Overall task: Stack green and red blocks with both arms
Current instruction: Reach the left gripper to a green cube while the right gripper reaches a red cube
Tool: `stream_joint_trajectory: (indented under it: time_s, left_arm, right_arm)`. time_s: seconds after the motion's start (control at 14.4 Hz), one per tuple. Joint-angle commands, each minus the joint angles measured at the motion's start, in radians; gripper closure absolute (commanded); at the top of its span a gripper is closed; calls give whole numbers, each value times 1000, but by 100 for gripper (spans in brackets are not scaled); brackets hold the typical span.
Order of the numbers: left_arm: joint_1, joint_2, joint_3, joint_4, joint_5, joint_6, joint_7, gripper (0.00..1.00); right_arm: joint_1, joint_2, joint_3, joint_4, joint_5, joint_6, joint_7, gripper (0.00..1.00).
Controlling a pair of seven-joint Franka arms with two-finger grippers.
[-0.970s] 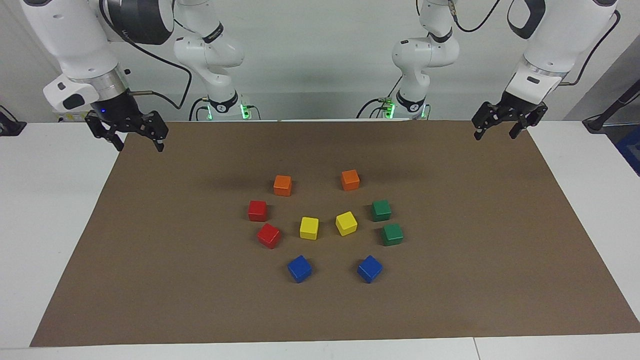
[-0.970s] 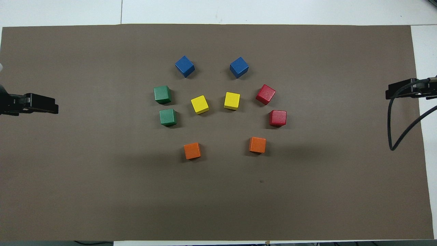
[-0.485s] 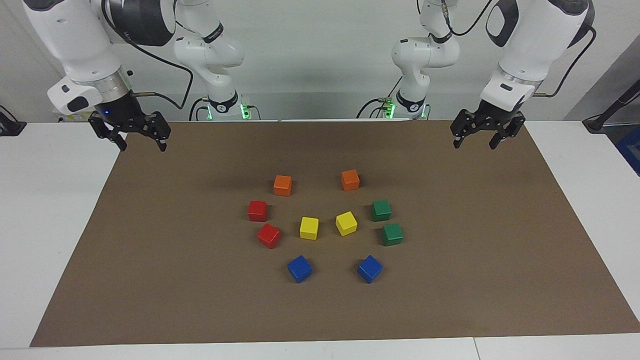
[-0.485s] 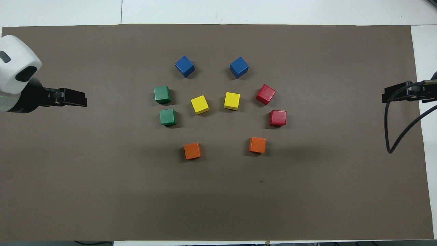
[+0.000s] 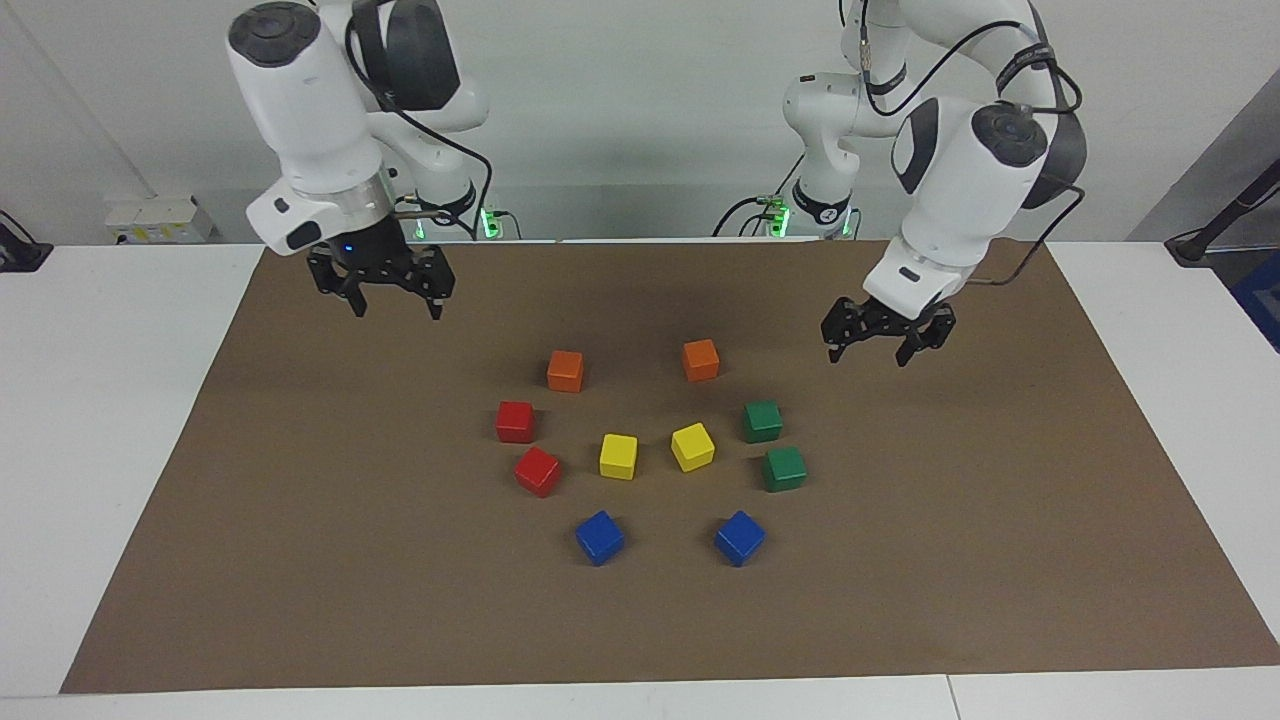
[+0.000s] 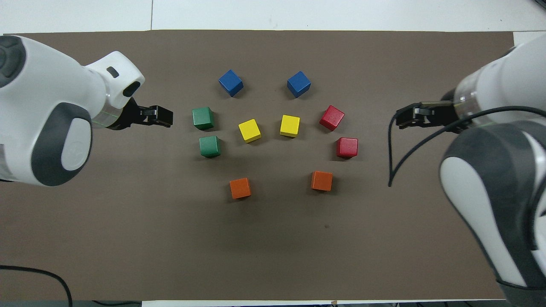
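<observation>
— Over the brown mat [image 5: 300, 560], left gripper [image 5: 888, 343] and right gripper [image 5: 393, 297] both hang spread, empty.
— Green cubes [image 5: 762, 421] sit toward the left arm's end, red cubes [image 5: 515, 421] toward the right's. Probably light, stiff, glossy: pinch flat opposite faces.

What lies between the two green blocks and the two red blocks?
Two yellow cubes lie between the green blocks and red blocks; the overhead view shows it best.

The white left arm's black two-finger gripper [image 5: 868, 352] hangs open above the brown mat [image 5: 300, 560]. The right gripper [image 5: 396, 306] hangs likewise, fingers spread.
</observation>
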Motion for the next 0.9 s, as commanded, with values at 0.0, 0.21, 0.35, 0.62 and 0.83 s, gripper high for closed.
stream_joint_trajectory:
  time_s: [0.0,0.21,0.35,0.62,0.83]
  left_arm:
    - [-46,3,14,-118,-11,163,-48,0]
    - [-104,32,15,-215,-10,318,-117,0]
    - [-112,48,15,-215,-10,320,-121,0]
    - [-149,83,17,-217,0,323,-199,0]
    - [-170,121,17,-212,29,343,-267,0]
  right_arm:
    - [49,68,-4,-2,12,83,90,0]
    - [82,83,-4,-72,12,182,111,0]
    - [85,62,-4,-175,12,279,108,0]
    - [86,57,-4,-232,12,322,110,0]
    - [88,54,-3,-307,12,411,111,0]
